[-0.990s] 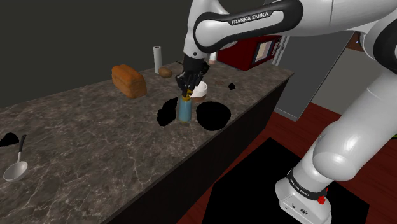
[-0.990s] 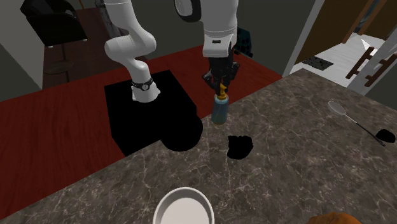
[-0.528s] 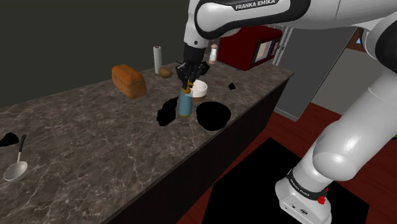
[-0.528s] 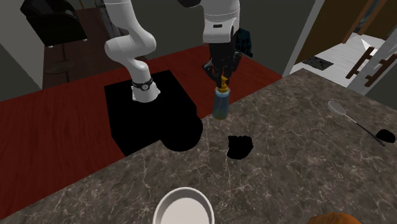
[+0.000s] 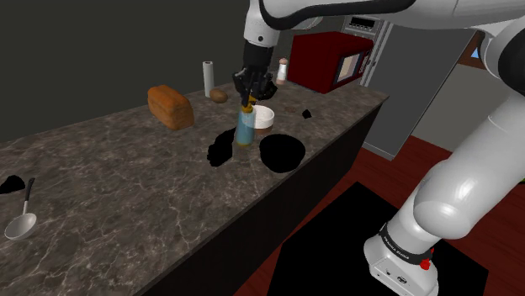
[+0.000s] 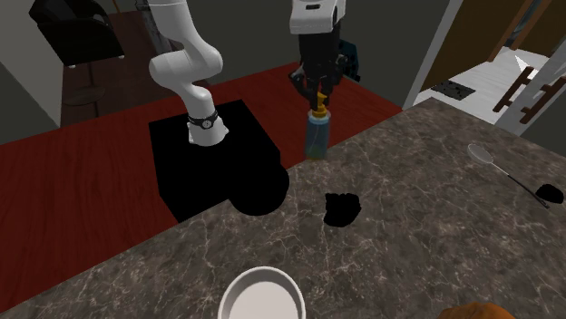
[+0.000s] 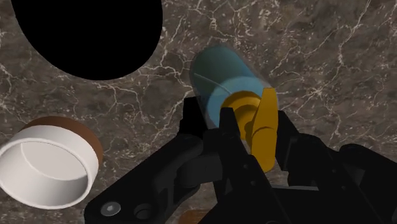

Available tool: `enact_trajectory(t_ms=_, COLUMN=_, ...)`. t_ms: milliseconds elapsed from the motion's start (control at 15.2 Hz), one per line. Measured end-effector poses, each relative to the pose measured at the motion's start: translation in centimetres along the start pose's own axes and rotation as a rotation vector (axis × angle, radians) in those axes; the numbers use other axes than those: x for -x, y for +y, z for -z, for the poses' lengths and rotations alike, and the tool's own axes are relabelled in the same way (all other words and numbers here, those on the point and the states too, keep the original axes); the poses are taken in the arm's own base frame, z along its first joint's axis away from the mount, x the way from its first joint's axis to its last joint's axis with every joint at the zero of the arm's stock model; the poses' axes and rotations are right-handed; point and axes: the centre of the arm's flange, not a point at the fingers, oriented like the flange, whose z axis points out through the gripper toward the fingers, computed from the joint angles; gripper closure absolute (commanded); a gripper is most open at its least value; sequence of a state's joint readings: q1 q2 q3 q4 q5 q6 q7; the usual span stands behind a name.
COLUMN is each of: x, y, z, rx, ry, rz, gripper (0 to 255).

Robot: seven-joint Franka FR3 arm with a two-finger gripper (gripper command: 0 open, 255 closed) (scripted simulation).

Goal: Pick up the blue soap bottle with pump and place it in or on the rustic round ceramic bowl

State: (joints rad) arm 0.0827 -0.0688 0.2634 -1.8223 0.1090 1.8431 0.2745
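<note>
The blue translucent soap bottle [image 5: 245,131] [image 6: 317,138] [image 7: 221,77] hangs upright a little above the dark marble counter [image 5: 109,181]. My gripper [image 5: 250,97] [image 6: 318,96] [image 7: 254,130] is shut on its yellow pump [image 7: 262,126], clasping it from above. The round bowl [image 5: 264,117] [image 6: 262,295] [image 7: 46,167], white inside with a brown outer wall, stands on the counter just beyond the bottle in the shoulder view and at the near edge of the second exterior view.
Black patches [image 5: 282,151] [image 5: 221,149] lie on the counter beside the bottle. A bread loaf [image 5: 170,106], a white cylinder [image 5: 208,78] and a red microwave [image 5: 332,66] stand farther back. A spoon [image 5: 21,220] lies at the shoulder view's left.
My gripper has risen with the bottle in it, lifting the bottle off the counter and slightly toward the bowl.
</note>
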Motion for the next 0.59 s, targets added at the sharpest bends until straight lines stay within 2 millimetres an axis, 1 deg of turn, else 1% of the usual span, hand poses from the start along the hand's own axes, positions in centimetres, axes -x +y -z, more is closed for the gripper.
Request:
enact_trajectory(t_ms=198, x=0.5, y=2.0, z=1.6, rx=0.000, ry=0.000, rz=0.000, gripper=255)
enact_trajectory(t_ms=330, x=0.8, y=4.2, z=3.4, rx=0.000, ry=0.001, rz=-0.001, gripper=255)
enact_trajectory(t_ms=396, x=1.1, y=5.3, z=3.8, rx=0.001, ry=0.001, rz=-0.001, gripper=255)
enact_trajectory(t_ms=462, x=1.2, y=6.6, z=4.6, rx=0.001, ry=0.001, rz=-0.001, gripper=255)
enact_trajectory(t_ms=594, x=2.0, y=8.6, z=5.9, rx=0.000, ry=0.001, rz=-0.001, gripper=255)
